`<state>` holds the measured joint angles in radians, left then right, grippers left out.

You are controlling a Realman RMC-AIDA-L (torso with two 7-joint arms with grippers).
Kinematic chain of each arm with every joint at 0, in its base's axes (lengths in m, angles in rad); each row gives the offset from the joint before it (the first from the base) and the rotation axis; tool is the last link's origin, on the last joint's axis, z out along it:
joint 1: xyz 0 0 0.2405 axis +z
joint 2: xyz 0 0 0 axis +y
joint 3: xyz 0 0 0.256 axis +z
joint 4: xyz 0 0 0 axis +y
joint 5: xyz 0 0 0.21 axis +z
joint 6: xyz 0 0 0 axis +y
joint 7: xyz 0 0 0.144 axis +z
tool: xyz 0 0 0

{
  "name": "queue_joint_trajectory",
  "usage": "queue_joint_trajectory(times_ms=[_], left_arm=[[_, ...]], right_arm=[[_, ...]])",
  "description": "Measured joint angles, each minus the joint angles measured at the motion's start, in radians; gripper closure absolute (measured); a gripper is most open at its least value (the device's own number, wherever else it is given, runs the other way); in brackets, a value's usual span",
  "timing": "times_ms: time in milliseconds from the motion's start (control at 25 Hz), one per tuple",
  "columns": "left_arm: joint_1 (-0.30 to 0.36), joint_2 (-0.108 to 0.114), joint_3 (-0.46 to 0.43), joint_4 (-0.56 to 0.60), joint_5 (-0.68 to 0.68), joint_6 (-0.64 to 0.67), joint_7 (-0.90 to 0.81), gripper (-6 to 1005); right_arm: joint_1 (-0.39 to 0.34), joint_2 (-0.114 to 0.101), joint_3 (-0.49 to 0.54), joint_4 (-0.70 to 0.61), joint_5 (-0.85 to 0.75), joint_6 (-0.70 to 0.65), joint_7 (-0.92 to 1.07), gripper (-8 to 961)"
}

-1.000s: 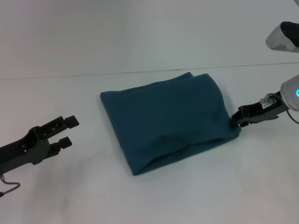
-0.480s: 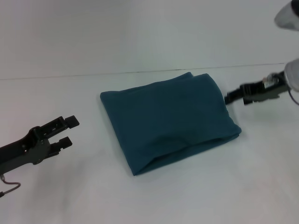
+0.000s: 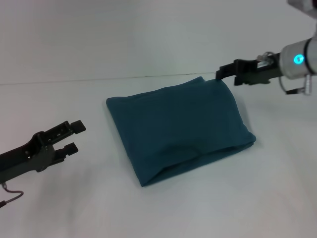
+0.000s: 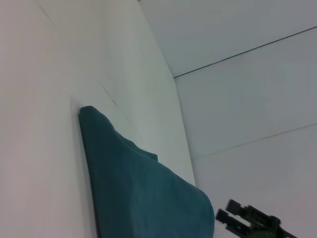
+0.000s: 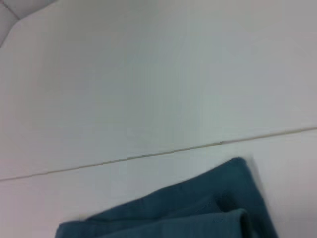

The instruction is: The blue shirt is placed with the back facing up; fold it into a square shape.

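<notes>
Clearly folded, the dark teal-blue cotton shirt (image 3: 178,131) lies flat near the middle of the plain white surface (image 3: 148,208) as a compact, roughly square bundle. We see it turned askew: its edges run diagonally to our view, one corner toward the far right, another toward the near left, and the slightly longer axis runs from the far left to the near right. Its top is plain and smooth, with a soft crease and layered hems along the near edge. Our right claw (image 3: 218,75) hovers at the bundle's far right corner, its tip just beside the cloth; its fingers stand partly open. Our left claw (image 3: 75,136) sits well apart on the left, its black fingers spread with nothing between them.
</notes>
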<state>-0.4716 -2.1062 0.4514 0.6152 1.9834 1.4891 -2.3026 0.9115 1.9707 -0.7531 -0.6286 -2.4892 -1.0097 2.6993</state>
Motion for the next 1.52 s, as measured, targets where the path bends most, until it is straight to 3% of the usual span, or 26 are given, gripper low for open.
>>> queue_joint_trajectory(times_ms=[200, 520, 1280, 1520], left_arm=[[-0.001, -0.001, 0.0, 0.0, 0.0, -0.005, 0.001, 56], [-0.001, -0.003, 0.0, 0.0, 0.0, -0.007, 0.008, 57], [-0.001, -0.003, 0.008, 0.0, 0.007, -0.029, 0.012, 59], [-0.012, -0.002, 0.086, 0.0, 0.01, -0.032, -0.015, 60]], right_arm=[[0.028, -0.006, 0.004, 0.131, 0.028, 0.117, 0.029, 291], [0.009, -0.006, 0.005, 0.152, 0.131, 0.17, 0.038, 293], [0.024, 0.004, -0.003, 0.212, 0.136, 0.217, 0.037, 297], [0.025, 0.001, -0.005, 0.207, 0.136, 0.202, 0.033, 297]])
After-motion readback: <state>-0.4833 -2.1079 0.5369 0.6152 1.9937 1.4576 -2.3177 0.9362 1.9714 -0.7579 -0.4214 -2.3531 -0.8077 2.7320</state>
